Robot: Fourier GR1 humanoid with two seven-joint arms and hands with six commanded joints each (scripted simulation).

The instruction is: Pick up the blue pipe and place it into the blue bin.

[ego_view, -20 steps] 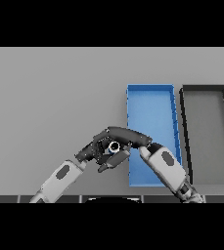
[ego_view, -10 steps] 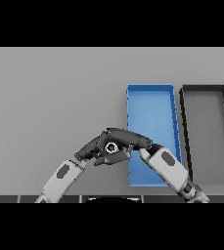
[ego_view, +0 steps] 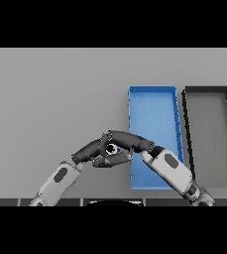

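Observation:
The blue pipe [ego_view: 112,148] shows as a small ring held above the table, just left of the blue bin [ego_view: 152,101]. My right hand [ego_view: 130,140] reaches left from over the blue bin, and its fingers curl over the top of the pipe. My left hand [ego_view: 90,152] comes in from the lower left and meets it. Its fingers curl under and beside the pipe. Both hands close round the pipe, and most of its body is hidden between them.
A dark bin [ego_view: 207,92] stands right of the blue bin, with a narrow strip of table between them. The grey table [ego_view: 55,99] stretches to the left and behind the hands.
The pipe and both hands have shifted slightly left. The hands stay closed together round the pipe.

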